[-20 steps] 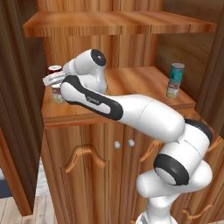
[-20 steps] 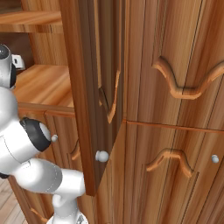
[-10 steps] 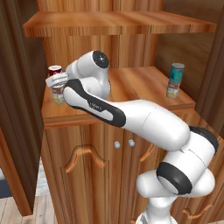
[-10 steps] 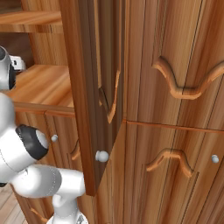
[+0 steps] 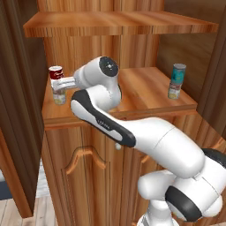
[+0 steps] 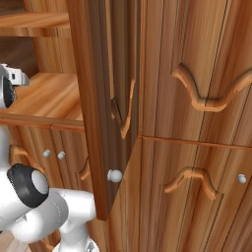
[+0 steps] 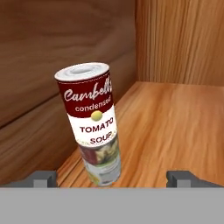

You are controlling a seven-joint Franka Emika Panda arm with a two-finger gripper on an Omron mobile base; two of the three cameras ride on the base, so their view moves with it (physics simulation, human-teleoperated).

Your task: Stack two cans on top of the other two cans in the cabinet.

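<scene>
Tomato soup can (image 7: 91, 120) stacked on pale yellowish can (image 7: 103, 162), far left of cabinet shelf (image 5: 145, 88) — first stack done. Gripper (image 7: 116, 178) spread wide, empty, near it. Teal can (image 5: 176, 80) far right on another can — apparently stacked too.

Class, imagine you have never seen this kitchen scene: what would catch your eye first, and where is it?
First, the tomato soup can stacked on a pale-labelled can at the left end of the cabinet shelf, right before the open gripper. Next, the teal can atop another can at the shelf's right end.
</scene>
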